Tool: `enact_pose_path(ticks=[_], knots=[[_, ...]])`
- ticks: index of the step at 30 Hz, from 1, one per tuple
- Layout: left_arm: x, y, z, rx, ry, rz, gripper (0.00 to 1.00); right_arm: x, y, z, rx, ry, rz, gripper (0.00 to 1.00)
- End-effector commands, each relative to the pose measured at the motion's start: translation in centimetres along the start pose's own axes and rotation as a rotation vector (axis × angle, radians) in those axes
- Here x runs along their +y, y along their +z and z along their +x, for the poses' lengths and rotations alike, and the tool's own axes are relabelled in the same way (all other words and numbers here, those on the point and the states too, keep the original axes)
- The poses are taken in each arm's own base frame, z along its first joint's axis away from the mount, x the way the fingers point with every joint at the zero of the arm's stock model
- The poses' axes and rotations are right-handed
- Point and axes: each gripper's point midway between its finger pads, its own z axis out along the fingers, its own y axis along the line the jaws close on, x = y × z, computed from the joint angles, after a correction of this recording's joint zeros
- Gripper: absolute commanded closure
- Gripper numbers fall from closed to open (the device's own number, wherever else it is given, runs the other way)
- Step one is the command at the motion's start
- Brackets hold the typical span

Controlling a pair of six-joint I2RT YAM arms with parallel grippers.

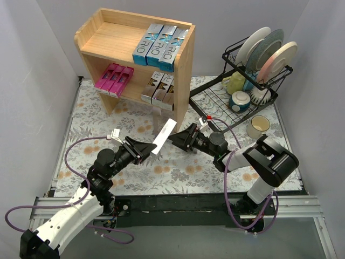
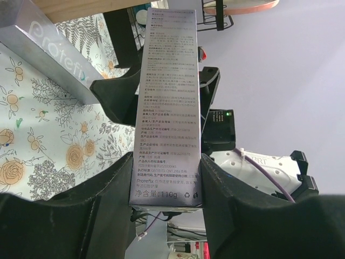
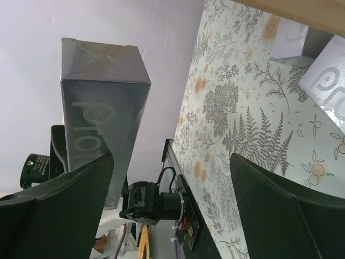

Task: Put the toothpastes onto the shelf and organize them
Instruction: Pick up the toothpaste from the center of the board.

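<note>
Above desk (image 1: pixel 161 181), my left hand (image 1: pixel 143 150) pinches silver-grey toothpaste box (image 1: pixel 164 136); my right hand (image 1: pixel 178 137) spread wide beside it.

shelf (image 1: pixel 110 38) back-left on counter (image 1: pixel 178 172) | dish rack (image 1: pixel 215 105) right of shelf | mug (image 1: pixel 259 125) before rack | three toothpaste boxes (image 1: pixel 160 46) on shelf top, right side | another box (image 1: pixel 164 136) in left tool (image 1: pixel 148 147), before shelf

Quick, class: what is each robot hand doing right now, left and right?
Left hand: closed on a silver toothpaste box.
Right hand: open, holding nothing.
</note>
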Motion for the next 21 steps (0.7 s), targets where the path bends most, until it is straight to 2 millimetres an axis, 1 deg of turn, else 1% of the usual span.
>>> enact_pose_path(ticks=[1,6,9,14,15,21], knots=[[-1.8,-0.2,0.4,0.028,0.011,0.068,0.62,10.4,-0.5,-2.4,-0.097,-0.095,-0.422,0.04],[-2.1,-0.3,0.1,0.012,0.021,0.074,0.62,10.0,-1.2,-2.0,-0.095,-0.087,-0.430,0.04],[-1.8,-0.3,0.1,0.009,0.020,0.068,0.63,10.3,-1.9,-1.8,-0.099,-0.094,-0.444,0.05],[-1.8,-0.3,-0.2,-0.006,0.021,0.065,0.64,11.6,-3.0,-2.0,-0.120,-0.121,-0.482,0.05],[-1.9,-0.4,-0.2,-0.010,0.023,0.068,0.64,11.5,-3.1,-2.1,-0.126,-0.122,-0.478,0.05],[-2.1,-0.2,-0.3,-0.010,0.031,0.064,0.64,13.2,-4.1,-2.5,-0.145,-0.157,-0.532,0.05]])
